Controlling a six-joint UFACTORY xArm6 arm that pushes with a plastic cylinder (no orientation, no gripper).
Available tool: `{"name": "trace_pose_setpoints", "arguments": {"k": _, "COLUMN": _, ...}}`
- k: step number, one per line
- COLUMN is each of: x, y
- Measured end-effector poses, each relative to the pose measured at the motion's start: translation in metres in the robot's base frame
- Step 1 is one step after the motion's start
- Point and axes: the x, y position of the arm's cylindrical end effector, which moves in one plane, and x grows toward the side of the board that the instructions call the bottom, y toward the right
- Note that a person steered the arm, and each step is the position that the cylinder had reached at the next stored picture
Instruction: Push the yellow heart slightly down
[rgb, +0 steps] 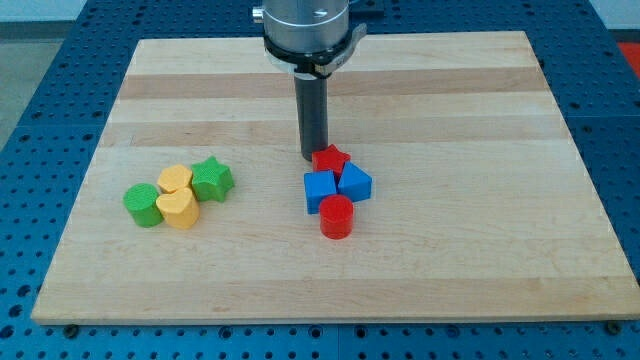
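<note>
Two clusters of blocks are noted on the tabletop (480, 90). Left cluster: yellow heart (180, 209) at its near edge, touching a second yellow block (175, 180) behind it, a green cylinder (143, 204) to its left and a green star (212, 179) to its right. My tip (312, 156) is set well to the right, just behind a red star (330, 159), with two blue blocks (320, 189) and a red cylinder (336, 216) nearer; contact cannot be judged. No hand is fitted, so nothing is grasped. Approach step is judged in hand. Next, the tip is to be brought to the heart's far side, probably threading between neighbours, then drawn nearward briefly.
</note>
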Motion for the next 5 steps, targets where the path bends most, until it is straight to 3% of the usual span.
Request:
{"name": "trace_pose_setpoints", "arguments": {"k": 2, "x": -0.008, "y": -0.013}}
{"name": "trace_pose_setpoints", "arguments": {"k": 4, "x": -0.010, "y": -0.122}}
{"name": "trace_pose_setpoints", "arguments": {"k": 5, "x": -0.013, "y": -0.113}}
